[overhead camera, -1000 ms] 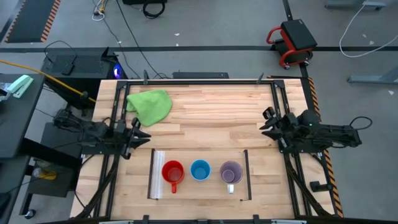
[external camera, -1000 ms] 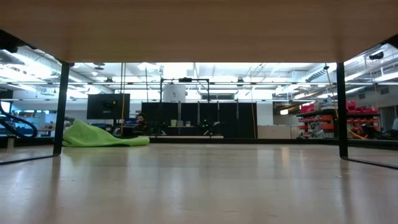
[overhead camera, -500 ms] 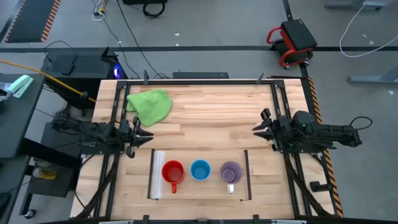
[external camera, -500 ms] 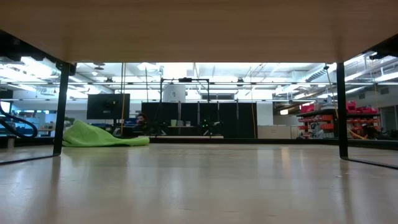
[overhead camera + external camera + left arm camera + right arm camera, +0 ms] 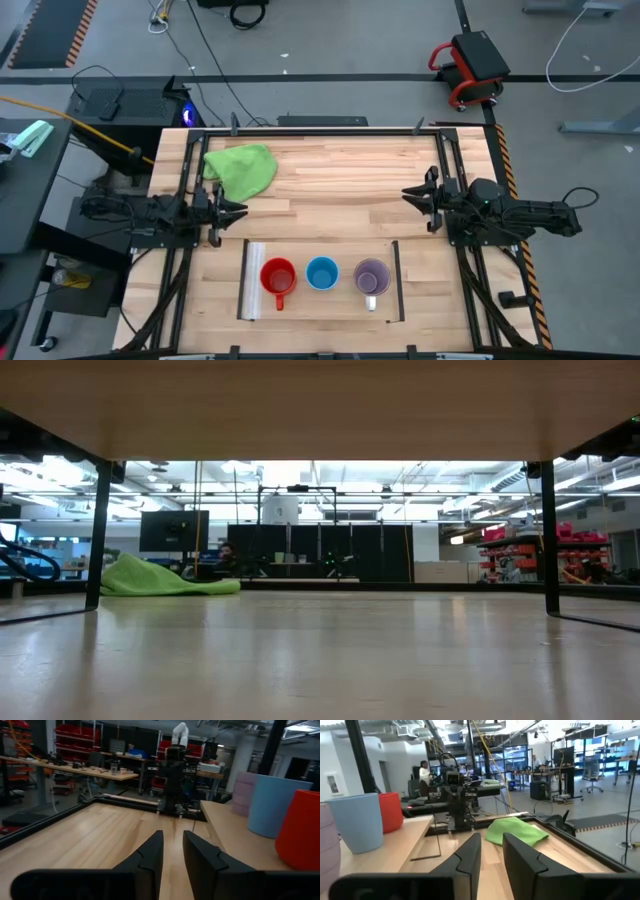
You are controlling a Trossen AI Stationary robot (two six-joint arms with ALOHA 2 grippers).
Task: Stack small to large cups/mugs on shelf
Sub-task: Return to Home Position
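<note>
Three cups stand side by side, mouths up, on the light-wood shelf at the table's near edge: a red mug, a light-blue cup and a purple mug. The left wrist view shows the red mug, the blue cup and the purple mug. My left gripper hovers at the table's left side, pointing level toward the right, and it stands open by a narrow gap with nothing in it. My right gripper faces it from the right side, also narrowly open and holding nothing.
A crumpled green cloth lies at the far left of the table, also seen as the green cloth. The shelf has a silvery rail on its left end and a thin dark rail on its right. Bare wood lies between the two grippers.
My right gripper has swung and tipped, so that its fingers now point level toward the table's left. My left gripper has swung a little toward the far edge and now points straight across to the right. The cups have stayed where they were.
</note>
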